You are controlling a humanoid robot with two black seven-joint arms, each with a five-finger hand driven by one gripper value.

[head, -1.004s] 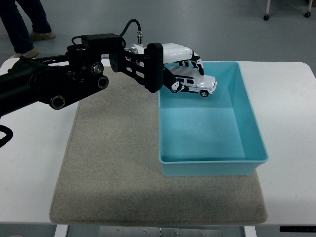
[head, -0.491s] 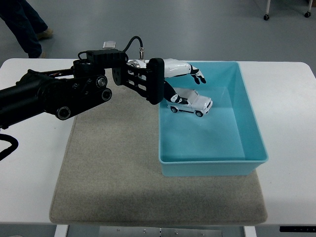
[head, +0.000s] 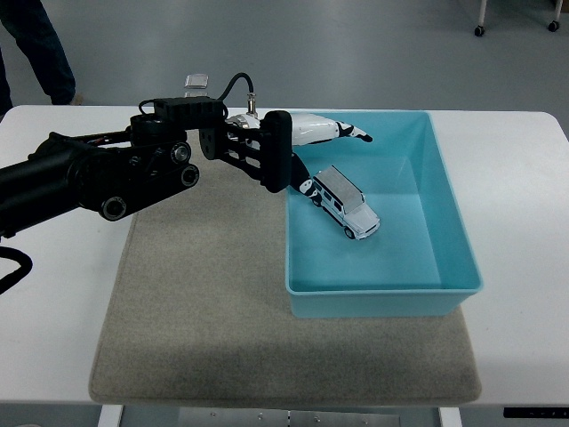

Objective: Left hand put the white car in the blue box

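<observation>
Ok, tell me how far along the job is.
Done: the white car lies inside the blue box, on its floor near the left wall. In hand: nothing; the left hand hovers over the box's far left corner with fingers spread, though a thumb tip may touch the car's rear. Left: only pulling the arm clear.

White car [head: 347, 204], blue box [head: 444, 213], beige mat [head: 196, 311], white table [head: 524, 178], black-and-white robot hand [head: 320, 133]
</observation>
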